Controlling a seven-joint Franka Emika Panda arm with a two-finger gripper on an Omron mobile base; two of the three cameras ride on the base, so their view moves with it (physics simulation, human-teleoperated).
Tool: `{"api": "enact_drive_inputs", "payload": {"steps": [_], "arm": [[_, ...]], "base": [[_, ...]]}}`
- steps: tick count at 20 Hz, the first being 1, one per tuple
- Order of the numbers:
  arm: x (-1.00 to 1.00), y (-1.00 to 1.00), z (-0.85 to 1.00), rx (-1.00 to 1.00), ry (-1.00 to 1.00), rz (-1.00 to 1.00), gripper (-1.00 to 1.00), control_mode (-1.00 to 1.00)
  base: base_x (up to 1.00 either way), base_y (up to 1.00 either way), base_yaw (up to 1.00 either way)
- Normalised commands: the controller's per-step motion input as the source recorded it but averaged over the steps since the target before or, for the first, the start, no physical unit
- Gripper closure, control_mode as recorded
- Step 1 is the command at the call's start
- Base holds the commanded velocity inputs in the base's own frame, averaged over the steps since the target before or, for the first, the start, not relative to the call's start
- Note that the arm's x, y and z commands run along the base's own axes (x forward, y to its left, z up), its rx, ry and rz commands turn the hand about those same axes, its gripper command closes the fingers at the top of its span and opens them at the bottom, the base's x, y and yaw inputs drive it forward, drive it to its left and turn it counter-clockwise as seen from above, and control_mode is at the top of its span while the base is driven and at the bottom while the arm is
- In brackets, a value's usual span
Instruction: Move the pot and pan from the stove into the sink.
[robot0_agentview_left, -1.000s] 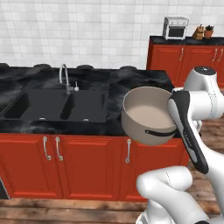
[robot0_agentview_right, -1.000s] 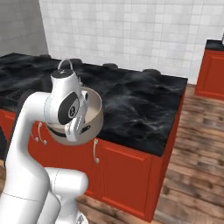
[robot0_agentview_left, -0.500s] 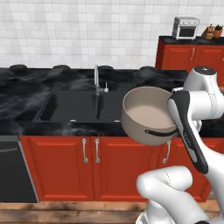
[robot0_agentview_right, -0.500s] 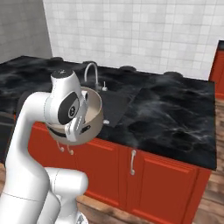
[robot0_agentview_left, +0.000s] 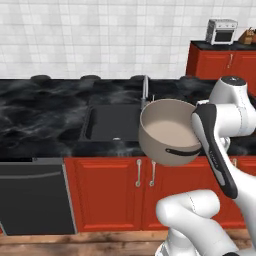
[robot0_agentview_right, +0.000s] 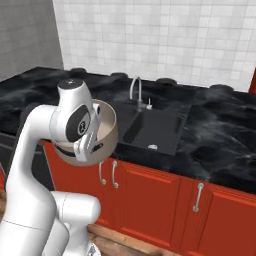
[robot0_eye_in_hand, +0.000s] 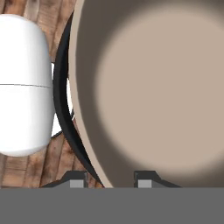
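Fingers clamped on pot rim, one either side of the wall. Pot held aloft before bench, near sink.

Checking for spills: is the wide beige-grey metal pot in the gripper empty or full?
Empty. The wide beige-grey metal pot, clamped at its rim by the gripper, shows only a bare pale interior.

A: What's the arm made of?
B: Glossy white rounded shells, with a long black strip down one link and dark joint rings.
A: And around the pincer?
B: Two small dark grey fingertips, each with a paler square pad.
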Motion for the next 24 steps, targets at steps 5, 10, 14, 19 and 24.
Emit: {"api": "enact_drive_inputs", "payload": {"steps": [5,10,14,19,24], "arm": [[0.0,0.0,0.0,0.0,0.0,0.0,1.0,1.0],[0.0,0.0,0.0,0.0,0.0,0.0,1.0,1.0],[0.0,0.0,0.0,0.0,0.0,0.0,1.0,1.0],[0.0,0.0,0.0,0.0,0.0,0.0,1.0,1.0],[0.0,0.0,0.0,0.0,0.0,0.0,1.0,1.0]], "base": [[0.0,0.53,-0.11],[0.01,0.25,-0.05],[0.01,0.18,-0.17],[0.0,0.11,-0.2],[0.0,0.24,-0.13]]}}
